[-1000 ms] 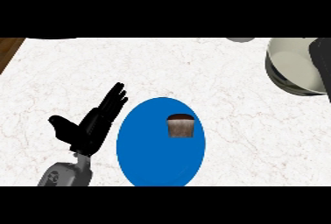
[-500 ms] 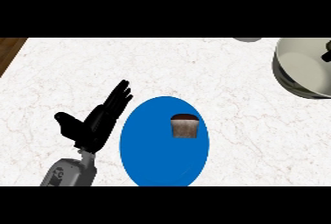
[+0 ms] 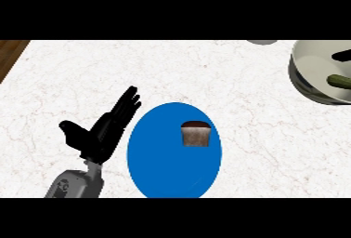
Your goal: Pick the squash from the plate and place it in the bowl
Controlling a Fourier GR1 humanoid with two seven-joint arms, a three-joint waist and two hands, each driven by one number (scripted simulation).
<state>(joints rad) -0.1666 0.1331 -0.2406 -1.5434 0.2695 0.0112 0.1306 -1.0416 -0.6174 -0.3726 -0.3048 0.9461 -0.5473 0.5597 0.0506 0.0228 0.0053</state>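
Observation:
A blue plate (image 3: 171, 172) lies at the counter's front middle, with a small brown cupcake-like thing (image 3: 195, 134) on its upper right part. A grey-white bowl (image 3: 305, 86) sits at the far right, cut by the view's edge. Inside it lies a green elongated thing (image 3: 339, 81), which looks like the squash. A dark shape (image 3: 343, 56) shows over the bowl at the right edge; it may be part of my right hand. My left hand (image 3: 99, 135) rests open just left of the plate, fingers up, holding nothing.
The white marble counter (image 3: 82, 69) ends at a brown wooden strip (image 3: 10, 51) at the upper left. A small grey object (image 3: 262, 42) peeks in at the top edge, left of the bowl.
The dark shape over the bowl has drawn back toward the right edge, and the green thing now shows in the bowl. The left hand and the plate have barely shifted.

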